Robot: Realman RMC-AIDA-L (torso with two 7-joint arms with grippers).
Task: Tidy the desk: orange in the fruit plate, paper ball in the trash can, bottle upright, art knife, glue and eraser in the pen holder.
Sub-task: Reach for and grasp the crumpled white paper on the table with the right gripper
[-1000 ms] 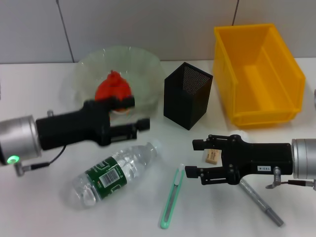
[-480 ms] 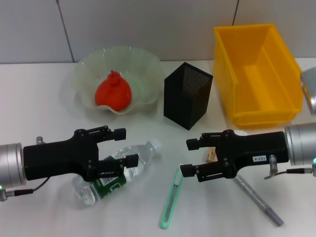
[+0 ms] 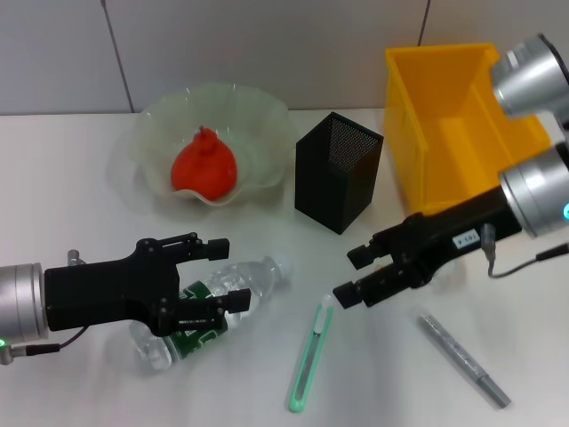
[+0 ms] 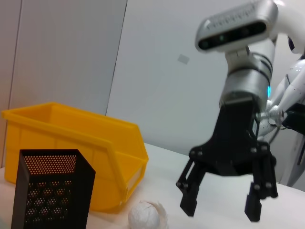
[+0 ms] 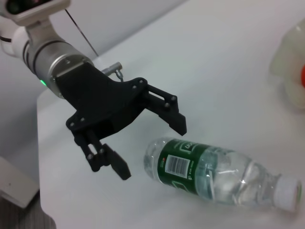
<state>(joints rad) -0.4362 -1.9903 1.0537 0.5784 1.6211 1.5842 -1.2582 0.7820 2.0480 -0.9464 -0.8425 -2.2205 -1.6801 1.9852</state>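
The left hand (image 3: 218, 271), fingers spread and empty, hovers over the clear plastic water bottle with a green label (image 3: 209, 307), which lies on its side on the near left of the white table (image 3: 71, 213). The right hand (image 3: 348, 277), also spread and empty, hangs just right of the bottle's cap, above the mint-green art knife (image 3: 309, 356).

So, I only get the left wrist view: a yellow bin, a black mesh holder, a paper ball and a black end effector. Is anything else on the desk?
Observer: Yes. A water bottle lies on its side near the front of the desk.
Visitor: And whose end effector am I looking at?
Observer: That is the right end effector, open. The head view shows it just beside the tip of a green art knife lying flat.
Visitor: What about the arm my camera sits on?
Observer: Its left end effector is open at the bottle's base end, not gripping it.
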